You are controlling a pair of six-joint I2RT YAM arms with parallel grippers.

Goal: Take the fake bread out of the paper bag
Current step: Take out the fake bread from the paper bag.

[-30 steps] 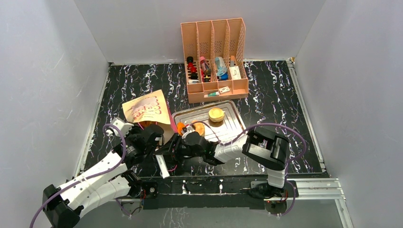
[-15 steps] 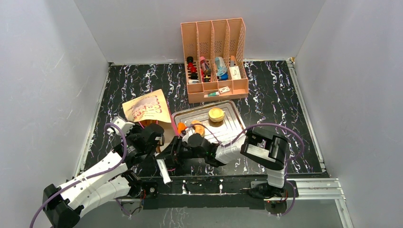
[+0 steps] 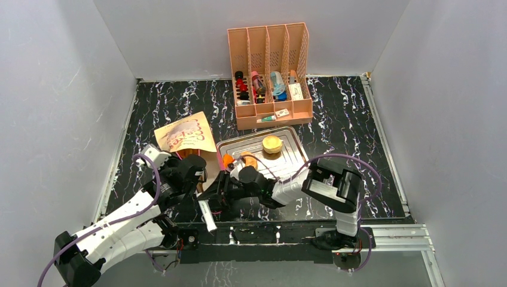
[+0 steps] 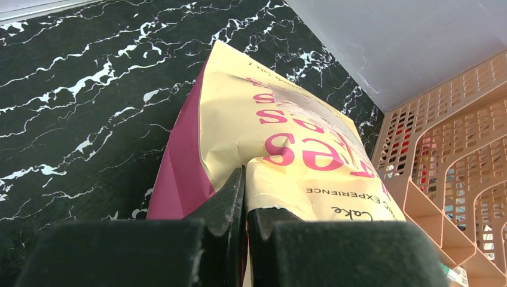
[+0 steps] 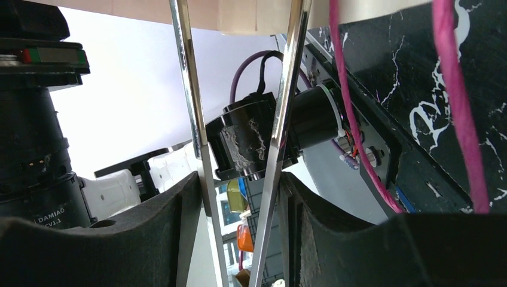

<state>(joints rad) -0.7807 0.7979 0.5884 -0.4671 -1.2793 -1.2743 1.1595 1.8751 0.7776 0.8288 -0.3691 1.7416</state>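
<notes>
Left jaws clamp the paper bag (image 4: 281,125) — its inside hidden.

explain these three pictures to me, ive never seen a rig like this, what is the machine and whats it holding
It is two robot arms bolted at the near edge of a black marbled table. The wide picture comes from a camera above them; the other two from cameras on each wrist. The left pincer pinches the edge of the paper bag. The right pincer grips metal tongs. Also on the table: a metal tray with a round yellow bread piece and a peach organizer.
</notes>
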